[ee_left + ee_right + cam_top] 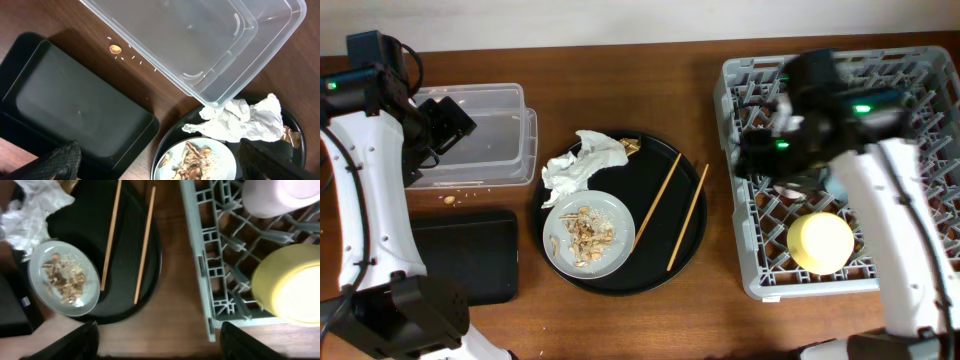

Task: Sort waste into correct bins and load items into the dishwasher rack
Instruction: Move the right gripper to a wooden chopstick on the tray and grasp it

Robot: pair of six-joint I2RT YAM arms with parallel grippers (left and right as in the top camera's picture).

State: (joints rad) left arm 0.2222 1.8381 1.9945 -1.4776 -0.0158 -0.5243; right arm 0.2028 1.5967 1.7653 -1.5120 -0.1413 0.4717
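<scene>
The large square grey plastic grid crate (750, 270) with its rows of upright pegs took up the right end of the brown wooden table (710, 100). My right claw (159, 330) hung over the crate's left edge with its fingers spread wide and nothing between them.

The large round black tray (670, 215) sat left of the crate, apart from it. Left of that stood the clear rectangular plastic tub (485, 135), and just in front of the tub lay the shallow black rectangular tray (465, 255). My left claw (157, 150) hovered above these two, its fingers also wide apart and holding nothing.

The yellow bowl (820, 242) rested in the crate near its front edge. The small pink cup (282, 195) sat among the pegs further back.

On the round tray, the round pale-grey plate (588, 233) lay at the front left. The crumpled white paper tissue (582, 160) lay behind the plate, touching its rim. The two thin wooden chopsticks (658, 200) lay slanted and roughly parallel on the tray's right half, a gap between them. The small gold-brown wrapper (632, 146) peeked out at the tissue's right edge.

Beige-brown crumbly food scraps (582, 228) were heaped on the plate. One stray orange-brown crumb (115, 48) lay on the table between the tub and the black rectangular tray.
</scene>
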